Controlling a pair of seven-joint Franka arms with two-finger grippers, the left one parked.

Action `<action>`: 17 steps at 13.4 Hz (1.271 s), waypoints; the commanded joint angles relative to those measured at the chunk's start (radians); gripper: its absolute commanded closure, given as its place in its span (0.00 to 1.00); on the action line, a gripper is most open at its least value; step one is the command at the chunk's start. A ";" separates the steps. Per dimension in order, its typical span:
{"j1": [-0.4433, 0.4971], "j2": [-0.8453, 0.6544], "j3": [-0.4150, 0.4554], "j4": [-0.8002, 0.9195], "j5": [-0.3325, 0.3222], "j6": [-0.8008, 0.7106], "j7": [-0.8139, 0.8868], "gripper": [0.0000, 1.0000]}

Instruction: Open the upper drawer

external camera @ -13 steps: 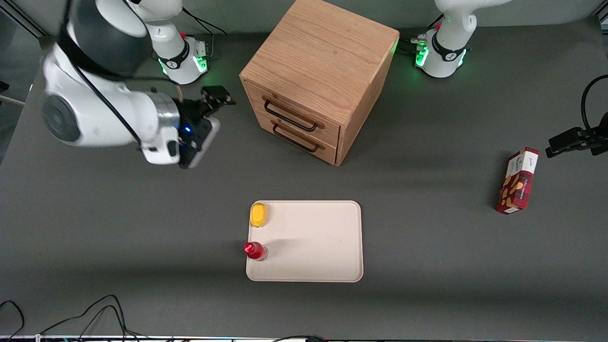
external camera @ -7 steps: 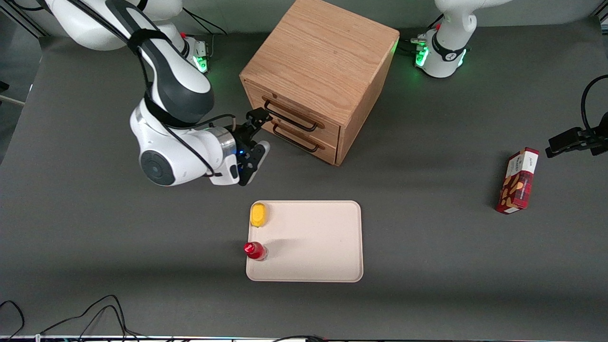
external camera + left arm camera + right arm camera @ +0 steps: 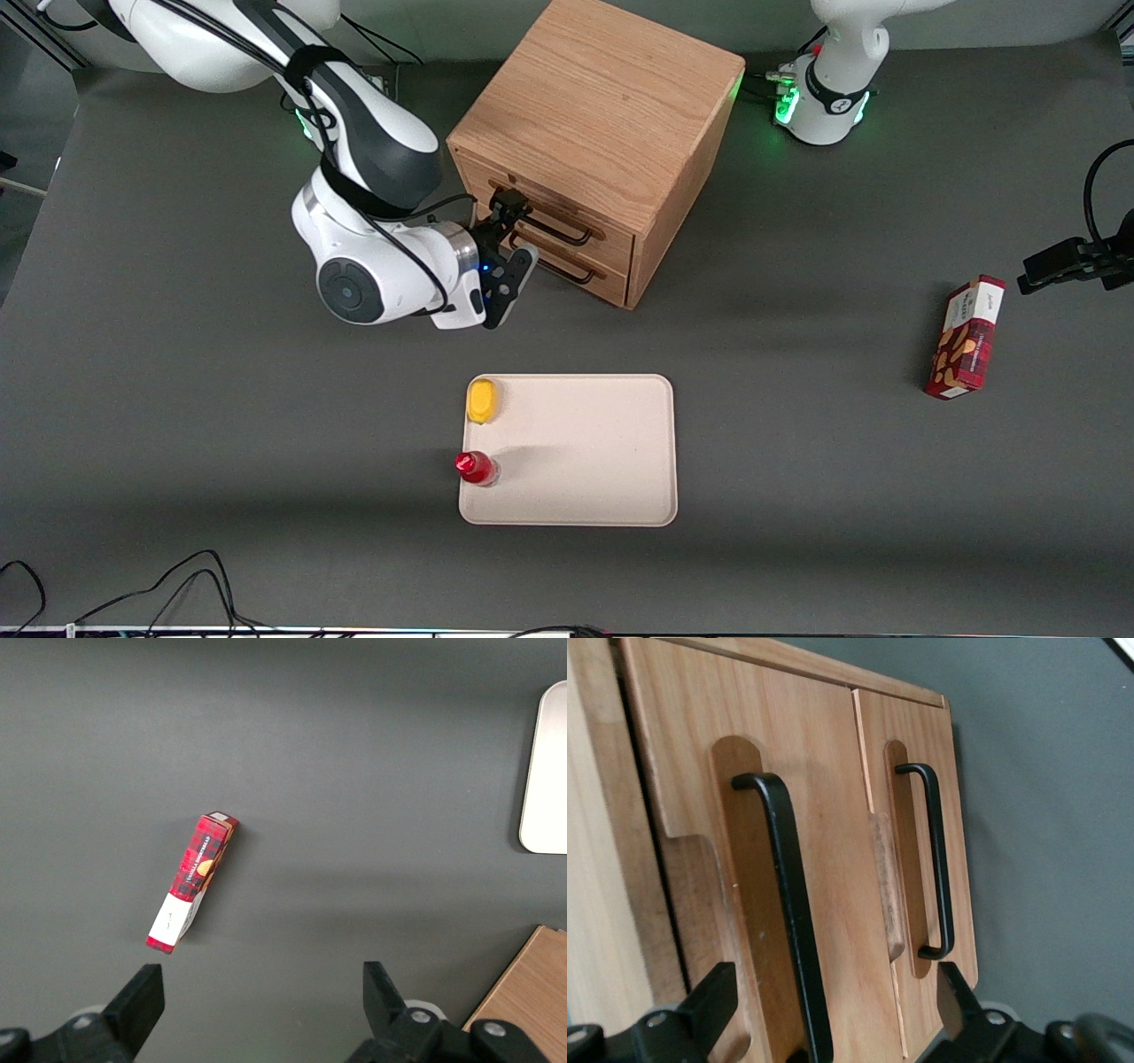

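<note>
my gripper is hovering right in front of the cabinet, which is sitting near the worktop's edge farthest from the front camera, about midway between the two ends. the upper drawer is lying shut, flush in the cabinet face, directly above the bottom drawer; its front is facing diagonally toward my end of the table and the front camera. its long axis, like the black bar handle on it, is running along the cabinet face, slanting toward the front camera as it goes toward the parked arm's end. from the front view i am seeing my wrist close to the handle's end nearest my side, but not how my fingers are sitting around it. my right wrist view is showing that: my fingers are spread wide, one on each side of the upper handle, gripping nothing, with the bar running between them and the bottom drawer's handle just beside. only the front view is showing the whole tray nearer the front camera, with a yellow object and a red bottle at its rim. the left wrist view alone is giving a close look at the red box lying toward the parked arm's end.
</note>
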 commanded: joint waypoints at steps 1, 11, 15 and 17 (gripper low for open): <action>0.001 0.000 0.022 -0.041 -0.035 0.065 -0.012 0.00; 0.007 0.006 0.038 -0.096 -0.048 0.153 -0.008 0.00; -0.008 0.052 0.022 -0.041 -0.075 0.153 -0.010 0.00; -0.015 0.069 0.010 -0.010 -0.078 0.151 -0.008 0.00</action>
